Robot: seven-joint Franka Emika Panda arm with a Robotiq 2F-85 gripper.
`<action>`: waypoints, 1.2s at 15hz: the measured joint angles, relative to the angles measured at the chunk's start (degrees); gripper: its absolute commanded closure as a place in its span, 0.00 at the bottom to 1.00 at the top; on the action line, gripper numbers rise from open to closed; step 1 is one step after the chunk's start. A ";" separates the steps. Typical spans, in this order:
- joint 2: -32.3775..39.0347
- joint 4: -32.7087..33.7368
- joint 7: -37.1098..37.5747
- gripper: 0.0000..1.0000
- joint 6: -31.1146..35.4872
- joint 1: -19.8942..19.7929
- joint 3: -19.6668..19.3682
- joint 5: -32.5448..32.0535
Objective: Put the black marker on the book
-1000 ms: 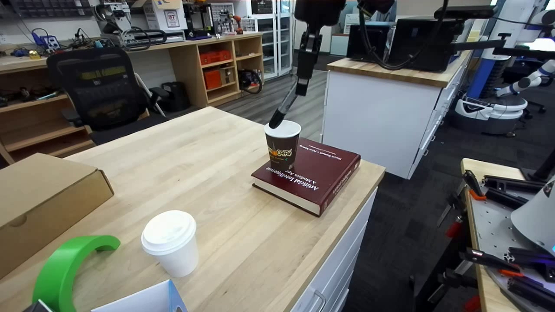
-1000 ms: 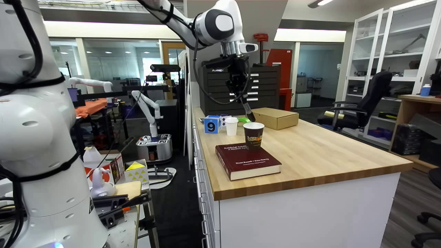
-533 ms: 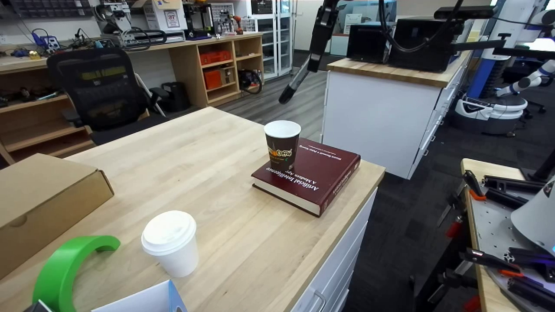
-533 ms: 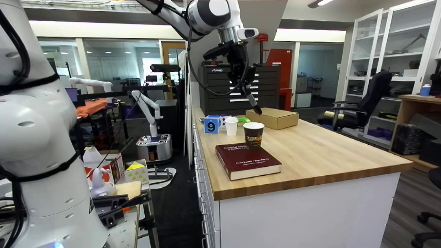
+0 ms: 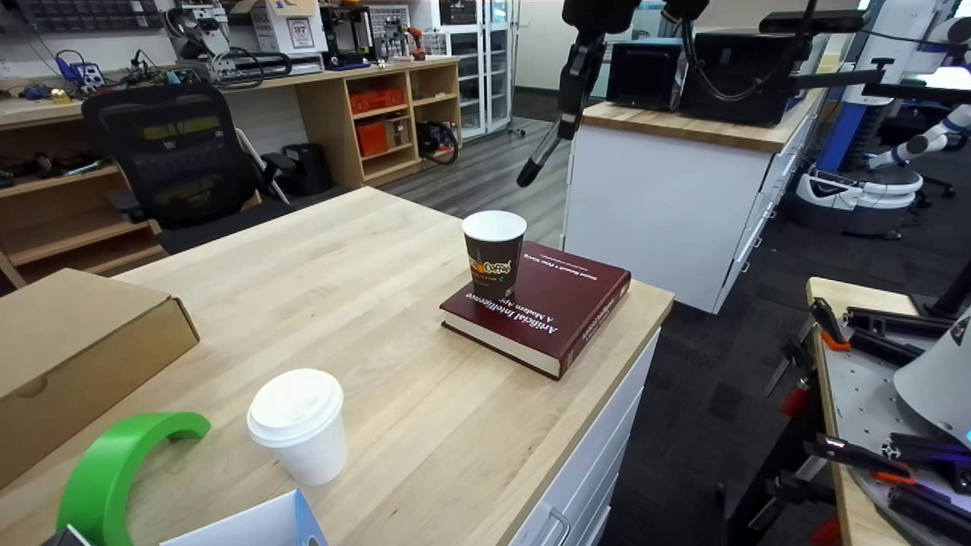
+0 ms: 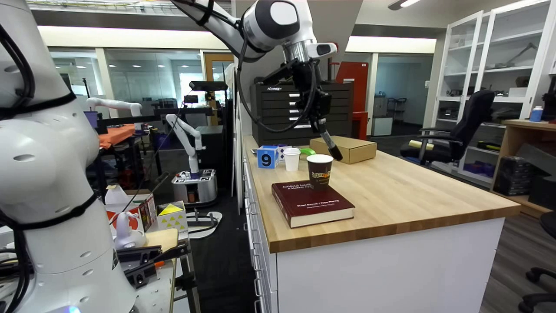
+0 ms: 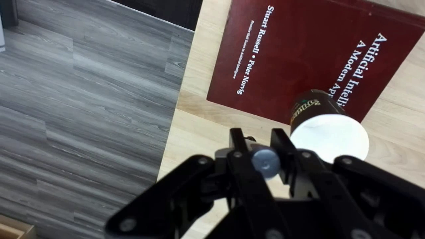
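Note:
The maroon book [image 5: 576,277] lies flat near the table corner and shows also in an exterior view [image 6: 310,204] and the wrist view [image 7: 298,49]. The marker [image 5: 541,161] has a grey barrel and a black end. My gripper [image 6: 320,124] is shut on it and holds it tilted, black end down, in the air. In the wrist view the marker's round grey end [image 7: 265,163] sits between the fingers [image 7: 257,137]. There the gripper is beside the cup, over bare table near the book's edge. The marker's black end is mostly hidden in the wrist view.
A brown paper cup [image 5: 493,262] stands upright on the book's edge, close to the marker. A white lidded cup [image 5: 300,428], green arch [image 5: 114,470], cardboard box [image 5: 83,341] and blue box [image 6: 267,157] stand farther along the table [image 6: 391,195]. The table edge is near the book.
The gripper with the marker has risen from the brown cup's rim, then shifted sideways away from above the cup and dipped slightly. The cup and book have not moved.

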 measured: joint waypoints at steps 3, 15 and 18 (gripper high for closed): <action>0.84 -1.39 1.81 0.94 0.01 -0.13 -0.18 -0.68; 8.38 -3.29 4.11 0.94 0.10 0.11 -0.21 -0.86; 9.46 -3.12 4.97 0.94 0.27 0.12 -0.24 -1.36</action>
